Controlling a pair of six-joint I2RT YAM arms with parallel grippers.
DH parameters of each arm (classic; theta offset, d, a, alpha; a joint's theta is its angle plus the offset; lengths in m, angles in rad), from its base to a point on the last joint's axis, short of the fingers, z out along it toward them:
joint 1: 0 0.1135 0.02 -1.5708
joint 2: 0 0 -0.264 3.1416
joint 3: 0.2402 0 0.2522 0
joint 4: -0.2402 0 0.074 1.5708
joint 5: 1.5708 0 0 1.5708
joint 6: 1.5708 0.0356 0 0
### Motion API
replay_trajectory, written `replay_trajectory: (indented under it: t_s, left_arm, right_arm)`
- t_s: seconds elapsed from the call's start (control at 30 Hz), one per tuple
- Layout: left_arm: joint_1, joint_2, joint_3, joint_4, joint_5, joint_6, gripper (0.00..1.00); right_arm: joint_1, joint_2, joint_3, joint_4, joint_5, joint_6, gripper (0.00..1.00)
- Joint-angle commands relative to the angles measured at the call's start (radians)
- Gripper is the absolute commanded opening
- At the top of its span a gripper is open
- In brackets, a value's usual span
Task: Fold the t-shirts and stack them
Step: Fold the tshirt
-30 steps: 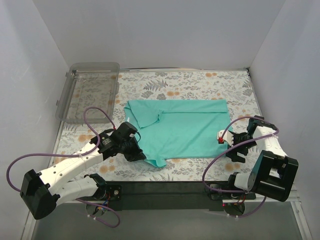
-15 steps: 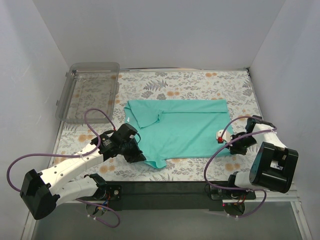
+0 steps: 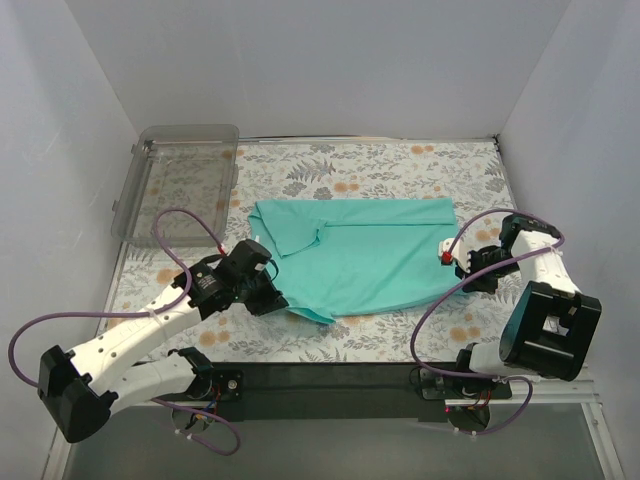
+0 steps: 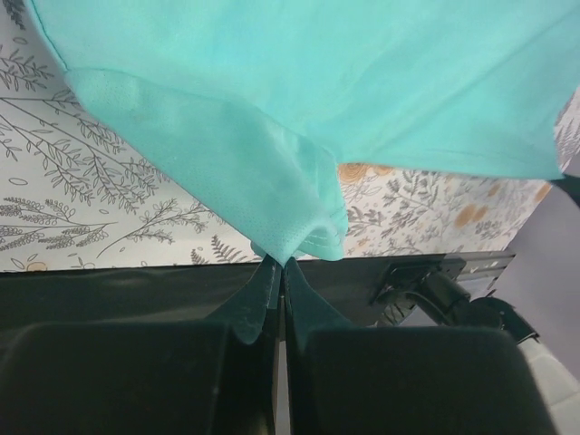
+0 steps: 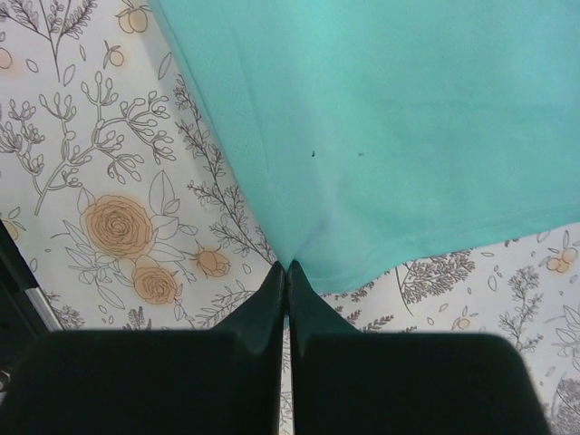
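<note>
The t-shirt's near side edge is up now; left end effector (image 3: 268,298) and right end effector (image 3: 463,263) clamp it, so carry both evenly toward its far, folded side.

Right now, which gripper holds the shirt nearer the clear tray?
The left gripper, pinching the t-shirt at its left corner; the right gripper pinches its right edge.

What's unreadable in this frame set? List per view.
- Left wrist: the left hand pinches the t-shirt, but the fold hides how many layers it holds.
- Right wrist: same for the right hand. Frame edges cut off most of the shirt.
- Top view: both pinch points sit hidden under the wrists.
</note>
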Motion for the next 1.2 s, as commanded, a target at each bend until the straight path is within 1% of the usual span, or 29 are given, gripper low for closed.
replay_trajectory:
  t_s: [0.0, 0.13, 0.27, 0.4, 0.47, 0.57, 0.9, 1.17]
  left_arm:
    - [0.015, -0.019, 0.065, -0.007, -0.096, -0.026, 0.0]
    - [0.039, -0.009, 0.103, -0.006, -0.128, -0.035, 0.0]
    - [0.09, 0.013, 0.123, 0.002, -0.133, -0.027, 0.0]
    - [0.159, 0.034, 0.139, 0.039, -0.111, 0.0, 0.0]
    - [0.2, 0.048, 0.146, 0.072, -0.076, 0.015, 0.0]
    - [0.229, 0.077, 0.157, 0.101, -0.053, 0.029, 0.0]
    - [0.262, 0.16, 0.226, 0.143, -0.036, 0.072, 0.0]
    - [0.309, 0.25, 0.287, 0.192, -0.042, 0.127, 0.0]
  right_arm:
    - [0.002, 0.039, 0.042, -0.085, -0.052, 0.018, 0.01]
    - [0.002, 0.071, 0.089, -0.083, -0.089, 0.044, 0.01]
    - [0.002, 0.115, 0.14, -0.085, -0.133, 0.076, 0.01]
    - [0.002, 0.161, 0.18, -0.085, -0.165, 0.089, 0.01]
    - [0.002, 0.18, 0.198, -0.083, -0.181, 0.096, 0.01]
    - [0.002, 0.203, 0.22, -0.083, -0.199, 0.107, 0.01]
    - [0.0, 0.301, 0.31, -0.079, -0.237, 0.153, 0.01]
    - [-0.001, 0.387, 0.417, -0.059, -0.253, 0.239, 0.01]
